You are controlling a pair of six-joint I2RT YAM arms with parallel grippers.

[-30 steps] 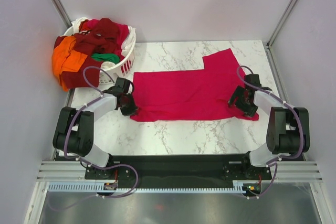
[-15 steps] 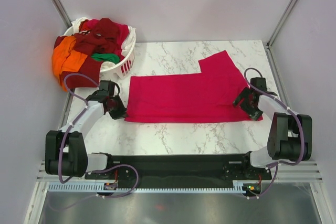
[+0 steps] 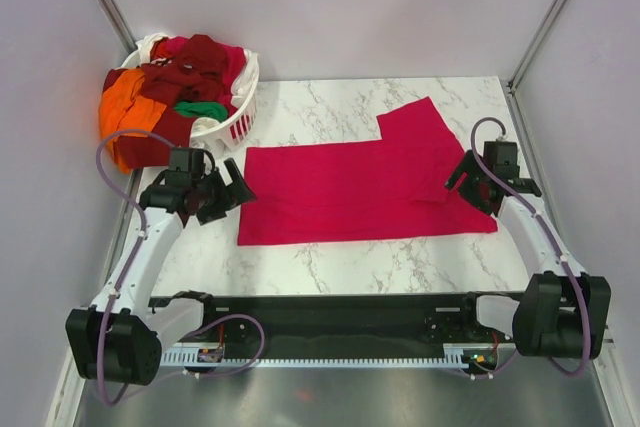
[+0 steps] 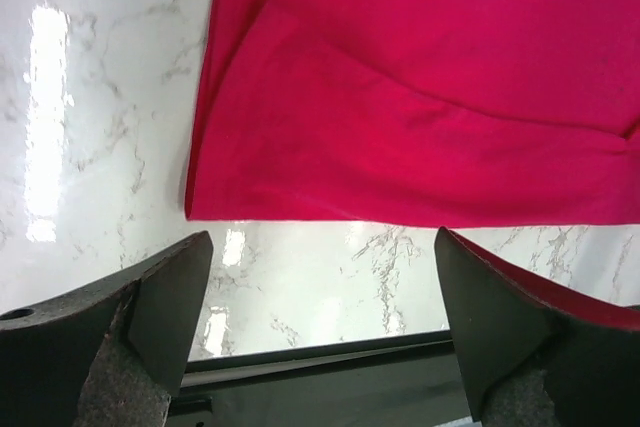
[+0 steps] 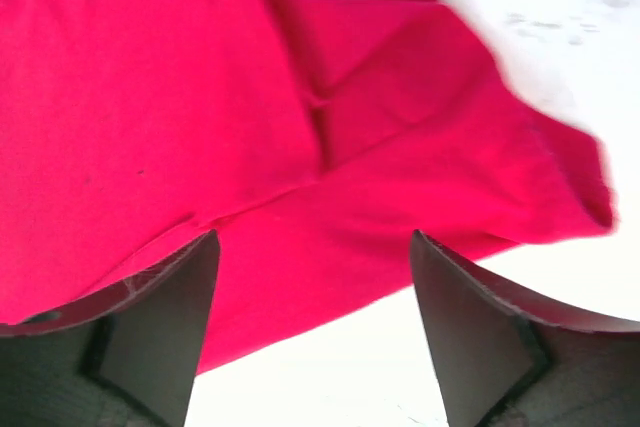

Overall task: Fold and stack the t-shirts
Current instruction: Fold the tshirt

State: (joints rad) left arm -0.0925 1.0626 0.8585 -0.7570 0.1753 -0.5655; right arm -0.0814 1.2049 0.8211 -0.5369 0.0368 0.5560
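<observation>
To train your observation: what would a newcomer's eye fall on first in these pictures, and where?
A bright pink shirt lies spread flat across the middle of the marble table. At the far left corner a white basket is heaped with red, orange and green shirts. The left gripper hangs open just off the pink shirt's left edge, the right gripper open over its right end.

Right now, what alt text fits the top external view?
A crimson-pink t-shirt lies spread on the marble table; the left arm and right arm flank it, jaws open and empty. A white basket heaped with more shirts sits far left.
</observation>
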